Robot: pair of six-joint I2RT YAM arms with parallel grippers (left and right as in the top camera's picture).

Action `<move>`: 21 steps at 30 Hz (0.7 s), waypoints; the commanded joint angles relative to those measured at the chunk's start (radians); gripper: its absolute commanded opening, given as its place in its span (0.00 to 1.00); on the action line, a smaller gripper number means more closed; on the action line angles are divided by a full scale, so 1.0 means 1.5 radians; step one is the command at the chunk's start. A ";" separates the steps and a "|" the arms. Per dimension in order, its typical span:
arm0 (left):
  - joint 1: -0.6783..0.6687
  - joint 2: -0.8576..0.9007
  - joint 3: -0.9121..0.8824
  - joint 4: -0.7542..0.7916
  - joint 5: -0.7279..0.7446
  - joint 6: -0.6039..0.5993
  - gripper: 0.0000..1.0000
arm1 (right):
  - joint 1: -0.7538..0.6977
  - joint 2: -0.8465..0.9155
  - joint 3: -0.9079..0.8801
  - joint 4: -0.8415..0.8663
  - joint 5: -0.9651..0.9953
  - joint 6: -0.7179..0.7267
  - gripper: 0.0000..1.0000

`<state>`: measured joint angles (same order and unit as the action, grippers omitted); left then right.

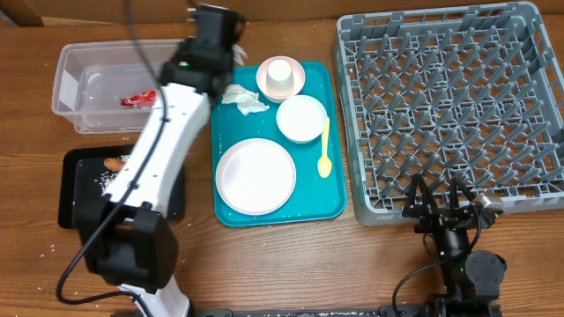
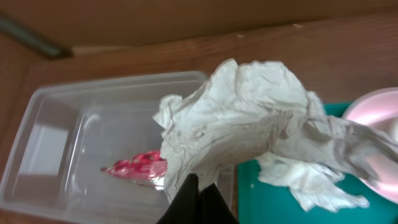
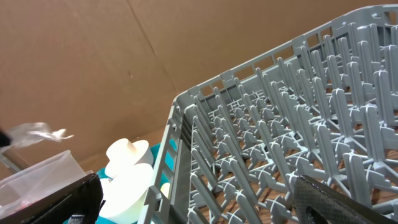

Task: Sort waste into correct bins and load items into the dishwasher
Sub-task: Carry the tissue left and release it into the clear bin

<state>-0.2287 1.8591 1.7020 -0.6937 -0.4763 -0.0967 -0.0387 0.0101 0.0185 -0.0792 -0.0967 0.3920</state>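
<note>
Right tool point(image 1: 436, 201): nearest the base on the right, jaws spread wide, nothing between them; it sits at the near edge of the grey dish rack point(image 1: 449, 97).
Black tray point(image 1: 75, 189): near left on the worktop; holds the carrot point(image 1: 113, 163) and a scatter of rice grains point(image 1: 110, 180).
Teal tray point(image 1: 335, 207): centre, between black tray and rack; carries the white plate point(image 1: 256, 176) nearest, the yellow spoon point(image 1: 325, 150) to its right, then the white bowl point(image 1: 301, 118), and farthest the pink dish point(image 1: 264, 75) with the small cup point(image 1: 280, 77) on it.
Left tool point(image 2: 196, 199): fingers pinched shut on the crumpled napkin point(image 2: 249, 118), gripping its lower edge.
Napkin position: held in the air, high above the gap between the tub and the teal tray.
Clear tub point(image 2: 56, 137): far left, long axis running left-right, with the red wrapper point(image 2: 134, 168) already inside.
Key relation: the tub lies directly left of the held napkin, its right wall well below the paper.
Judgement: a short carry leftward should clear that wall before release.
Arm choice: the left is on the job; the right is well apart.
</note>
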 commanded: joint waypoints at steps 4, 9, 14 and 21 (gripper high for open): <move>0.122 -0.012 0.012 -0.066 -0.001 -0.236 0.04 | 0.001 -0.005 -0.007 0.003 0.004 0.001 1.00; 0.211 -0.010 0.010 -0.083 0.089 -0.260 0.04 | 0.001 -0.005 -0.007 0.003 0.004 0.001 1.00; 0.266 -0.010 0.010 -0.079 0.185 -0.260 0.58 | 0.001 -0.005 -0.007 0.003 0.004 0.001 1.00; 0.275 -0.010 0.010 -0.079 0.273 -0.260 1.00 | 0.001 -0.005 -0.007 0.003 0.004 0.001 1.00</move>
<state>0.1905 1.8568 1.7035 -0.8158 -0.1783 -0.4728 -0.0387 0.0101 0.0185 -0.0792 -0.0971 0.3923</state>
